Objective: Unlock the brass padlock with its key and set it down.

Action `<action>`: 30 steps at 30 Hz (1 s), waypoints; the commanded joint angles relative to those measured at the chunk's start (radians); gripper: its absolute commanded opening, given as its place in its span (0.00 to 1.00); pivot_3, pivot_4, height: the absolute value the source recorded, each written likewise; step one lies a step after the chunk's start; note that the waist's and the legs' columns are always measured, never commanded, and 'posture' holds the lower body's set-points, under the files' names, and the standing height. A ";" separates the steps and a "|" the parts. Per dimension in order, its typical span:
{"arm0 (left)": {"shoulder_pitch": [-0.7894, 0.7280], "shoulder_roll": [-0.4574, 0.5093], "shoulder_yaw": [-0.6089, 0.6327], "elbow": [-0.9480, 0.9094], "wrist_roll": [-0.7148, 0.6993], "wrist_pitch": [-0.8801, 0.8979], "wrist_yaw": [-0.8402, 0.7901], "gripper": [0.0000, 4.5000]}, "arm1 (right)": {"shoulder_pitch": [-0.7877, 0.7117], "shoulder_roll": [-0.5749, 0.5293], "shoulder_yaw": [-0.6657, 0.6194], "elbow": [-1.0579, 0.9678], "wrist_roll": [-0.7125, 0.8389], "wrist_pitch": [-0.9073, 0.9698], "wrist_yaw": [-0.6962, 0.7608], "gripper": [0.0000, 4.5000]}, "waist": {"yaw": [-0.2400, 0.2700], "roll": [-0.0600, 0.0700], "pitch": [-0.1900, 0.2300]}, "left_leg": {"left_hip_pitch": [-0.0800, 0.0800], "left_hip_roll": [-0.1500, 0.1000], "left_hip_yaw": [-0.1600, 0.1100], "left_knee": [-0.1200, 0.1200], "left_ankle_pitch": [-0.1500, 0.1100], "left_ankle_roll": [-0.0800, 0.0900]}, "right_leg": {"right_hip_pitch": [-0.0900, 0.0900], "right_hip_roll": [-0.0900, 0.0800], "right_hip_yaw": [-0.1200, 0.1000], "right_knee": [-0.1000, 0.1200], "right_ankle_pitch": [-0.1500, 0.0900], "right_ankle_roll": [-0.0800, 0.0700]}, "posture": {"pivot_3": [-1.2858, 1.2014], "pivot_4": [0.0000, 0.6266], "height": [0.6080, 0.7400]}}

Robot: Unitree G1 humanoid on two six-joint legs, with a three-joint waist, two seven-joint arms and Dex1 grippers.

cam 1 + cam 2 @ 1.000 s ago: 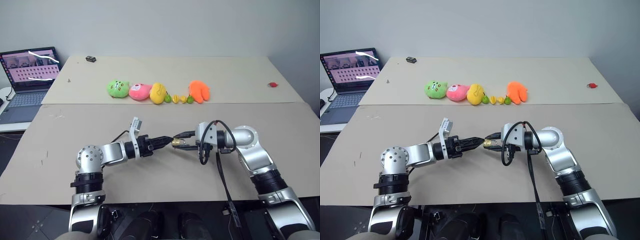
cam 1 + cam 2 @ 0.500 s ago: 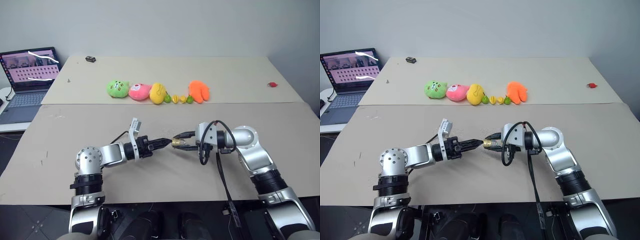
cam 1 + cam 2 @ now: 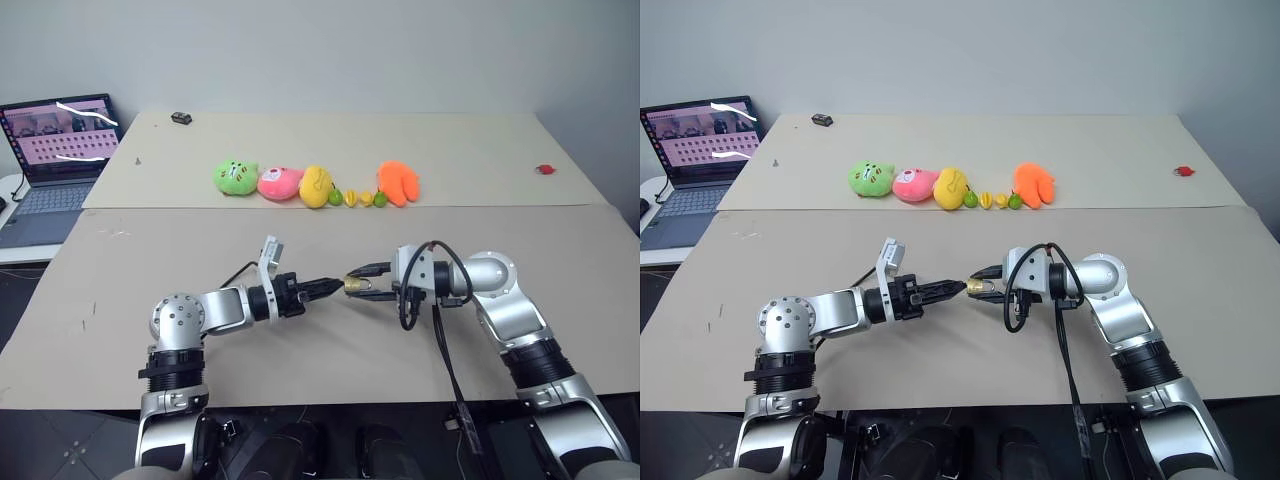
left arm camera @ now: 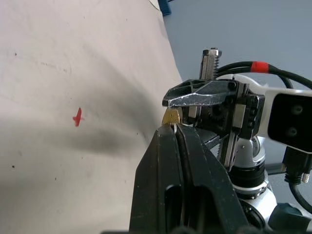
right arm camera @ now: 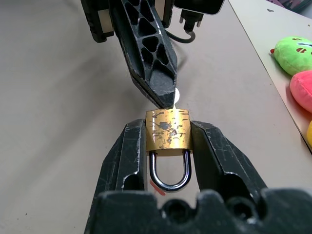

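Observation:
The brass padlock (image 5: 168,129) is clamped by its sides between my right gripper's (image 5: 168,139) two fingers, held above the table, its silver shackle (image 5: 169,175) pointing back toward the wrist. My left gripper (image 3: 336,284) points at it from the left, fingers shut, tips against the padlock's bottom face. A small silvery piece, the key (image 5: 176,96), shows between those tips and the padlock; its blade is hidden. In the left wrist view a sliver of the padlock (image 4: 170,116) peeks out just past the shut fingertips (image 4: 168,134).
A row of plush toys (image 3: 278,183) and small toy fruits (image 3: 358,198) lies across the table's far half. A laptop (image 3: 55,150) stands at the far left. A small black object (image 3: 181,119) and a red one (image 3: 545,170) sit near the far edge.
The left gripper's fingers have come together at the padlock's end. Both arms and the padlock have stayed in place.

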 commanded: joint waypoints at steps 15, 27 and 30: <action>0.011 0.027 -0.014 0.010 0.108 -0.192 -0.109 0.01 | -0.026 0.000 -0.014 -0.014 0.007 -0.024 -0.004 0.21 | 0.001 0.000 0.000 | 0.000 0.000 0.000 -0.001 0.000 0.000 | -0.001 0.000 0.000 -0.001 0.000 0.000 | 0.52 0.24 1.00; 0.019 0.016 0.057 -0.007 -0.049 -0.007 -0.066 0.43 | -0.027 0.000 -0.012 -0.015 0.010 -0.020 0.003 0.21 | -0.001 0.000 0.000 | 0.000 0.000 0.000 -0.001 0.000 0.000 | -0.001 0.000 0.000 0.000 0.000 0.000 | 0.52 0.24 1.00; 0.013 0.011 0.078 0.008 -0.069 -0.003 -0.053 0.43 | -0.026 -0.001 -0.012 -0.012 0.009 -0.022 0.003 0.21 | -0.001 0.000 0.000 | 0.000 0.000 0.000 -0.001 0.000 0.000 | -0.001 0.000 0.000 0.000 0.000 0.000 | 0.52 0.24 1.00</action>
